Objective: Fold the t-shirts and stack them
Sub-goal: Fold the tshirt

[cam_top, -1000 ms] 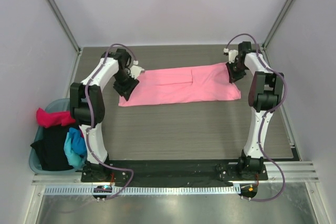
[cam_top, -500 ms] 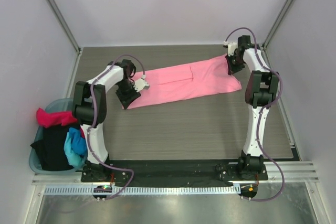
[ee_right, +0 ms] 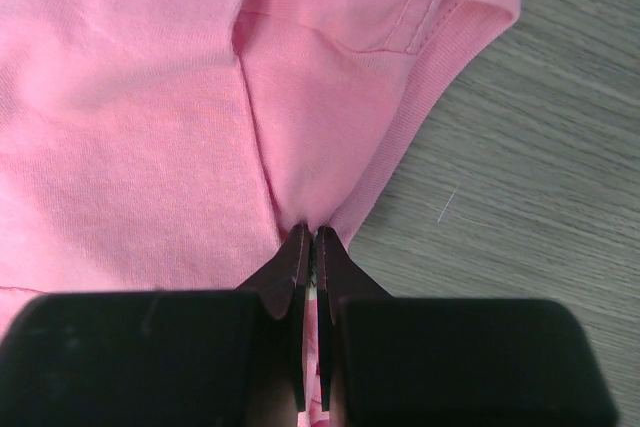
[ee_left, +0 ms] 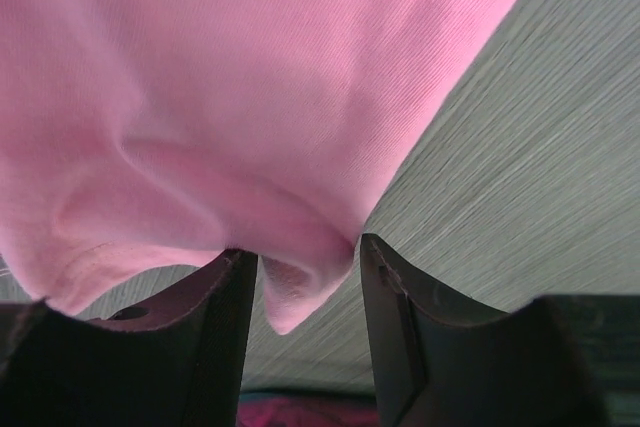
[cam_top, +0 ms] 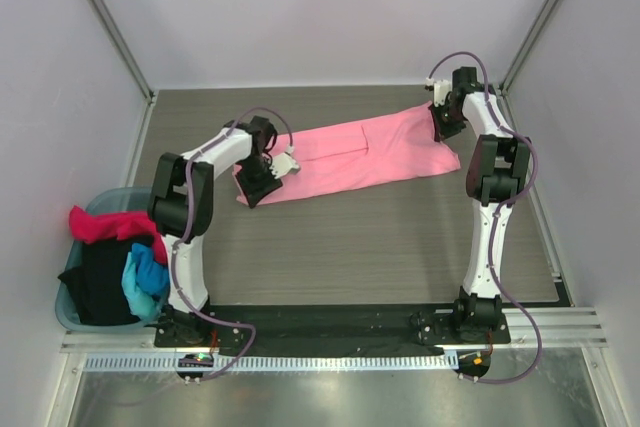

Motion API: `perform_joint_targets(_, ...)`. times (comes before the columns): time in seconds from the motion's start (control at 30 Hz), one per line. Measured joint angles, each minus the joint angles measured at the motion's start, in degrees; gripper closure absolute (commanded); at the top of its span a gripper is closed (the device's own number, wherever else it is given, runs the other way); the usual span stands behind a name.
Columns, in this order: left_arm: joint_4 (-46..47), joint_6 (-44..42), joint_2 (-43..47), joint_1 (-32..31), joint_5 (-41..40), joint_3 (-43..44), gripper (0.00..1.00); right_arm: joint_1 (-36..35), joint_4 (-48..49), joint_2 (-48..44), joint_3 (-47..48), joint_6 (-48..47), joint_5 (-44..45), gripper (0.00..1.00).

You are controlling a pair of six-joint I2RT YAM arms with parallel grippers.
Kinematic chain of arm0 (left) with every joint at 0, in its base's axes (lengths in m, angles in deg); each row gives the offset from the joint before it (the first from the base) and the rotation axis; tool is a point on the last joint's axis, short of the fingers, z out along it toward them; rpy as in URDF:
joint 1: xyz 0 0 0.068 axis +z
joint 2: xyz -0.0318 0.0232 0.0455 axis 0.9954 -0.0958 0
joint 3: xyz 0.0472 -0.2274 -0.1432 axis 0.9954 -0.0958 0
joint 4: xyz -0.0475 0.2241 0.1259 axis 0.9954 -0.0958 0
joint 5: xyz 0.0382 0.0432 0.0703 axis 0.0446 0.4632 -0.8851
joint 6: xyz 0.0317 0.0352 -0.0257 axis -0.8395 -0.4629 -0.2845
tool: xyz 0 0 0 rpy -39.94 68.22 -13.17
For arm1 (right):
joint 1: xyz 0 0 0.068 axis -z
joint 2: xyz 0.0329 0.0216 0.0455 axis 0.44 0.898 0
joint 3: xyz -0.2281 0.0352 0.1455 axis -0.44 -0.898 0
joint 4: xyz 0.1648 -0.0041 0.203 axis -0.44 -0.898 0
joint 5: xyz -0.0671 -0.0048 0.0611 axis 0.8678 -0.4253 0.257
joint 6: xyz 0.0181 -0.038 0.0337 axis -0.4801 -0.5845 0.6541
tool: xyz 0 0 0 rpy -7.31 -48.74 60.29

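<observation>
1. The right gripper (ee_right: 315, 234) is pinched shut on the pink shirt (ee_right: 150, 97). Only a thin strip of its edge sits between the fingertips, so a hard pull may slip it free.
2. The left gripper (ee_left: 305, 257) stands open with a shirt corner hanging loose between its fingers. Closing off-centre would miss it.
3. The shirt lies on the table (cam_top: 350, 237), spanning from one gripper to the other. Uneven pulling would skew the fold.
</observation>
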Motion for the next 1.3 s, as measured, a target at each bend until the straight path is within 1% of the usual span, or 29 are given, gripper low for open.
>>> perform_joint_targets(0.2, 4.1, 0.9, 3.5, -2.5, -2.9, -4.8, 0.52, 0.0, 0.0, 0.0, 0.0, 0.0, 0.0, 0.97)
perform_joint_targets(0.5, 9.0, 3.9, 6.4, -3.1, -10.8, -9.0, 0.51, -0.1, 0.2, 0.0, 0.0, 0.0, 0.0, 0.97)
perform_joint_targets(0.73, 10.8, 6.5, 8.2, -4.5, -13.2, -11.5, 0.51, -0.2, 0.3, 0.0, -0.1, 0.0, 0.0, 0.97)
perform_joint_targets(0.93, 12.0, 8.5, 9.4, -9.0, -14.1, -14.7, 0.51, -0.2, 0.4, 0.0, -0.1, 0.0, 0.0, 0.97)
perform_joint_targets(1.03, 12.2, 9.0, 9.6, -10.6, -14.5, -15.0, 0.51, -0.3, 0.5, 0.0, -0.1, 0.0, 0.0, 0.97)
perform_joint_targets(1.23, 13.7, 9.6, 8.7, -10.5, -16.7, -15.0, 0.51, -0.3, 0.6, 0.0, -0.2, 0.0, 0.0, 0.97)
perform_joint_targets(1.3, 13.8, 9.7, 8.1, -10.5, -18.0, -14.8, 0.53, -0.3, 0.7, 0.0, -0.2, 0.0, 0.0, 0.98)
